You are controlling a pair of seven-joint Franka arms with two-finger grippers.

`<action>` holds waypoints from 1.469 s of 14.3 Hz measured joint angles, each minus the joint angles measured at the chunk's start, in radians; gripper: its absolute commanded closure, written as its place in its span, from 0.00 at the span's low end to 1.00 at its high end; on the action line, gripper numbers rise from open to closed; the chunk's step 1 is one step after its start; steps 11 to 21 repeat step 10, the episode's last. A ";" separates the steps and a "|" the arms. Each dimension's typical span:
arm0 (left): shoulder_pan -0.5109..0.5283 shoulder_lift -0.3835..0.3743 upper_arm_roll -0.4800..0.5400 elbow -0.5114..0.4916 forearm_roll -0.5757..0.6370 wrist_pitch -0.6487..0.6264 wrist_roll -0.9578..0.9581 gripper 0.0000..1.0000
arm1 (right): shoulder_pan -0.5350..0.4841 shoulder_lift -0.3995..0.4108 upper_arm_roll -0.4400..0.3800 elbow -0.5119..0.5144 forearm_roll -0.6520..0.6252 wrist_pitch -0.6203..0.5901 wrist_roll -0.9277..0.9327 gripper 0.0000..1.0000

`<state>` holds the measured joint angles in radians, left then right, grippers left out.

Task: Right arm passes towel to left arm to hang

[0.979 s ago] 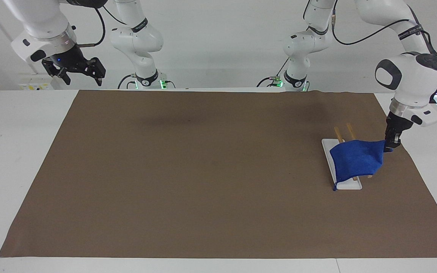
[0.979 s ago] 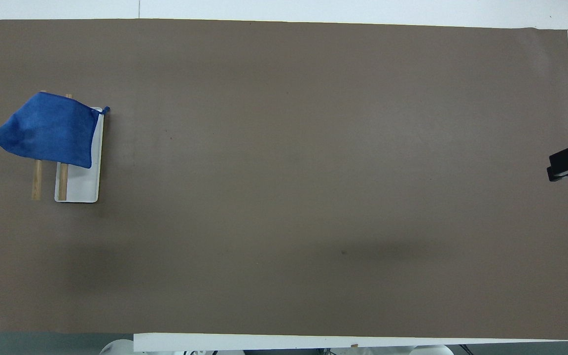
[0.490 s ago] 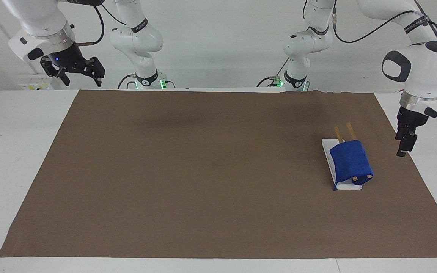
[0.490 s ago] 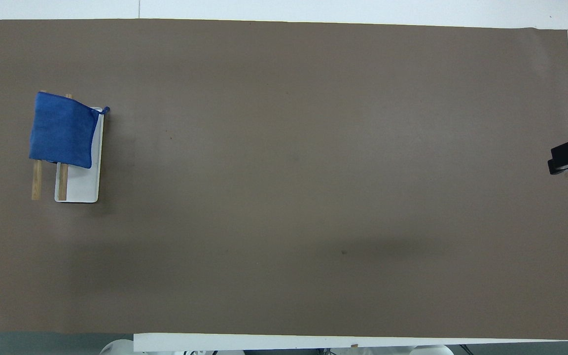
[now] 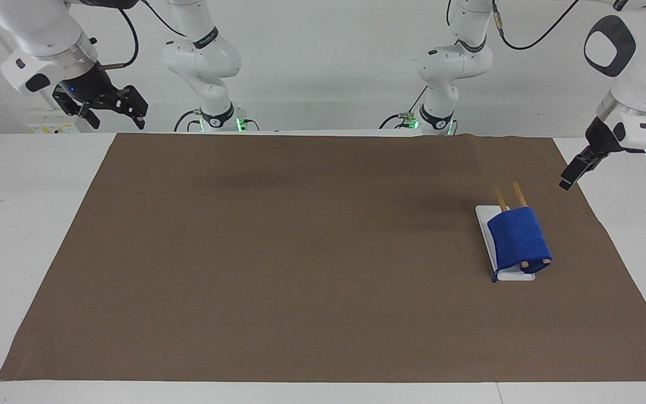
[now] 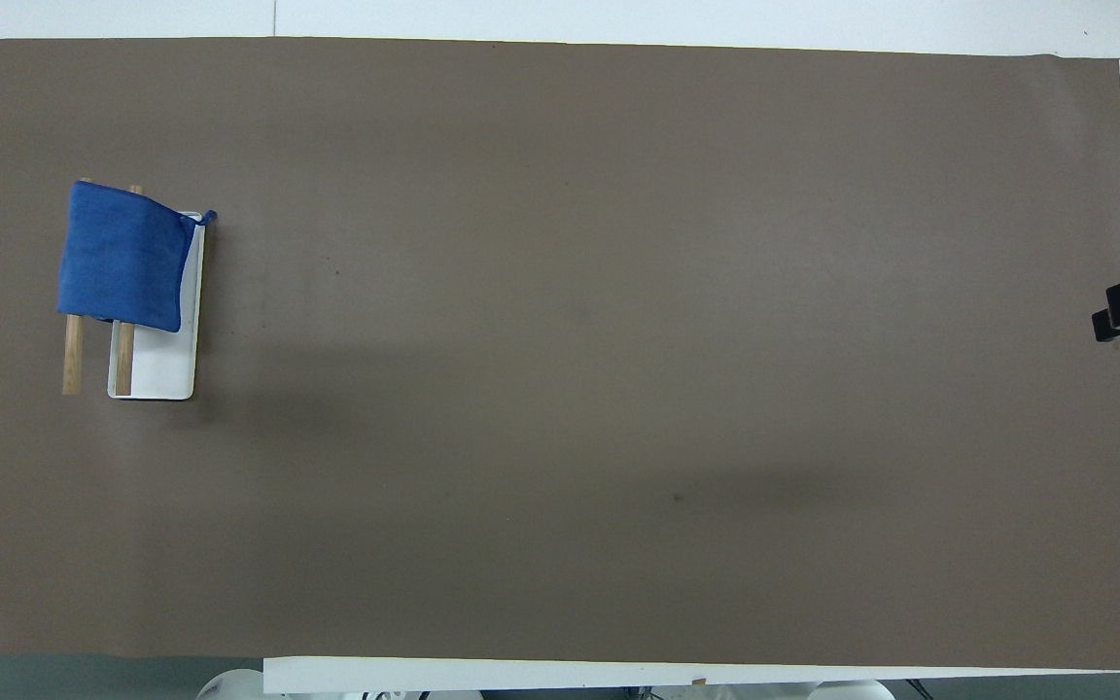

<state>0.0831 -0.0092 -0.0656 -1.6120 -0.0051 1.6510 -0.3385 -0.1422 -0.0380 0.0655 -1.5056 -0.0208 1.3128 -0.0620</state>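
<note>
A: Towel [image 5: 518, 238] looks bright blue, draped smoothly over the rack [image 5: 505, 242], below and inward of the left end effector [image 5: 573, 173].

B: Left grip unreadable; right end effector [image 5: 111, 108] spread, empty.

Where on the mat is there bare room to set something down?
The brown mat is bare from the right arm's end to the rack. Only the rack with the towel draped over it is taken. Right gripper and left gripper hang raised at the ends.
</note>
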 measured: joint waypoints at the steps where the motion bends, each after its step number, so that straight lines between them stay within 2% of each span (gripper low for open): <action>1: -0.004 0.000 -0.004 0.011 -0.015 -0.007 0.028 0.00 | 0.004 0.000 0.000 0.000 0.000 0.000 0.000 0.00; 7: -0.047 0.021 -0.021 0.104 0.009 -0.198 0.249 0.00 | 0.005 0.000 0.000 0.000 0.000 0.000 0.000 0.00; 10: -0.047 0.035 -0.019 0.119 0.034 -0.214 0.351 0.00 | 0.005 0.000 0.000 0.000 0.000 -0.003 0.000 0.00; 21: -0.047 0.035 -0.019 0.119 0.034 -0.214 0.351 0.00 | 0.005 0.000 0.000 0.000 0.000 -0.003 0.000 0.00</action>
